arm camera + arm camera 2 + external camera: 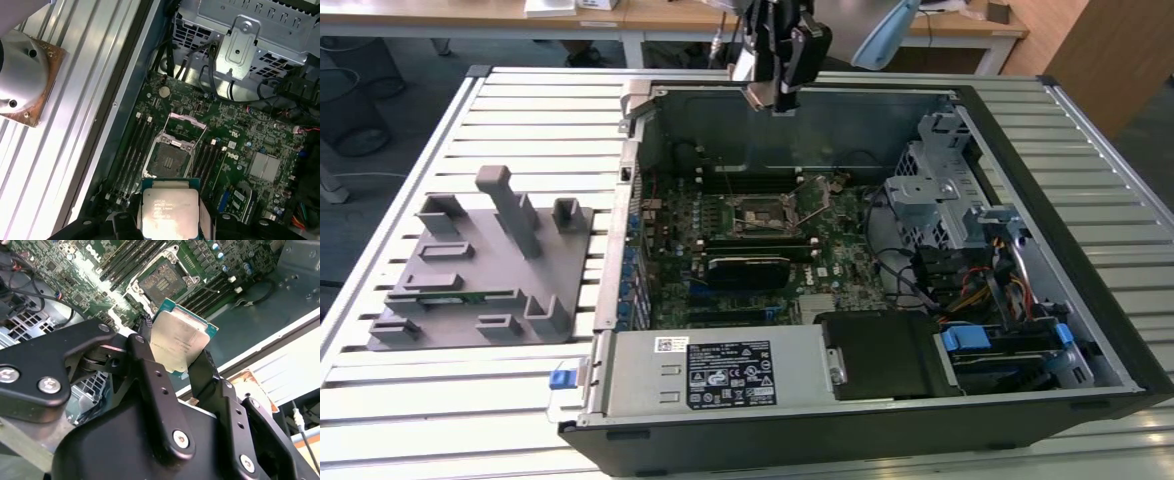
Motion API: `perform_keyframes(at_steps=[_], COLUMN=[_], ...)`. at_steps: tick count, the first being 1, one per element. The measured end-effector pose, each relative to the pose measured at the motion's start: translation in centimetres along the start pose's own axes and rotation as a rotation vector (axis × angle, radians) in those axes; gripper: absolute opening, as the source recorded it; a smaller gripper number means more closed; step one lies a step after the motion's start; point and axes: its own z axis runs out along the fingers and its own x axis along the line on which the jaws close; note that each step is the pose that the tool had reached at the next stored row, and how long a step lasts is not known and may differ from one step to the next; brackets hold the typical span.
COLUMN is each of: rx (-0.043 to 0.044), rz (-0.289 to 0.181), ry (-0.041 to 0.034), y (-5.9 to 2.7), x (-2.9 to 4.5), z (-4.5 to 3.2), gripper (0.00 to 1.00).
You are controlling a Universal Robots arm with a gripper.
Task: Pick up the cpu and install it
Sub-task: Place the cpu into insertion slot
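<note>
In the exterior view we see bright, even light that seems to come from above. The pale slatted table (454, 420) shines almost white, while the inside of the computer case (854, 125) is darker, with soft shadow along its walls.

In the second wrist view a strip of glare washes out part of the motherboard (82, 270). The metal top of the cpu (182, 337) reflects the light mildly. The black gripper (172, 354) closed on it shows only dull grey highlights, and its nearest parts look a little soft.

In the first wrist view the table slats are overexposed, and a bright patch lies on the cpu's lower half.
</note>
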Motion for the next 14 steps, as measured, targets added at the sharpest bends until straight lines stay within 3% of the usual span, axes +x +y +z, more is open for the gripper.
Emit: perform_keyframes(at_steps=[14], rx=[-0.0014], rz=[0.211], ry=[-0.007], y=[-0.05], x=[0.05], z=[0.58], gripper=[0.54])
